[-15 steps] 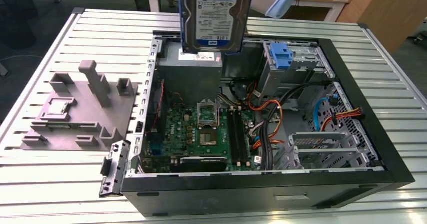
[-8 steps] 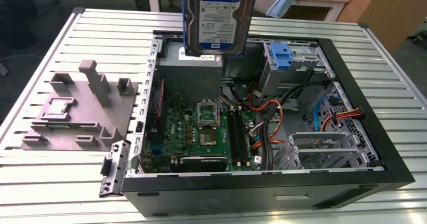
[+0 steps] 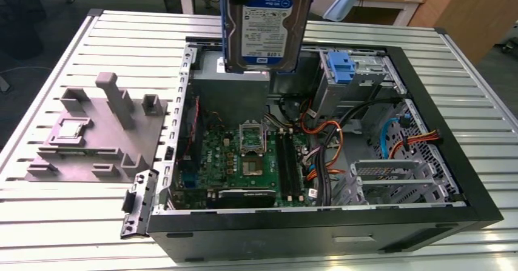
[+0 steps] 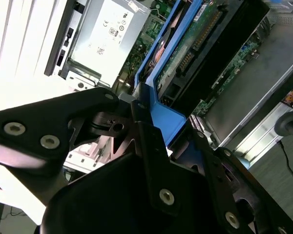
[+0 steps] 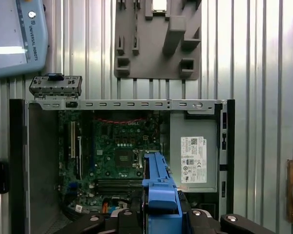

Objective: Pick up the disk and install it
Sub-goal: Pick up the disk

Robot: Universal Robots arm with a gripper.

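The fingers (image 4: 149, 146) are clamped on 1 end of the disk (image 3: 267, 25), which hangs upright above the open case (image 3: 324, 231); with so narrow a hold it could tilt or slip, and a skewed descent might snag the cables (image 3: 330, 133)

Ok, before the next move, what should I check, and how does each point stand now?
1. Grip: ok. The hand is shut on the disk, at its blue rail.
2. Disk pose: ok. It hangs upright.
3. Clearance: ok. The disk is above the open case and touches no part of it.
4. Cables: probably not ok. Orange cables lie loose beside the cage.
5. Cage free inside: cannot tell.
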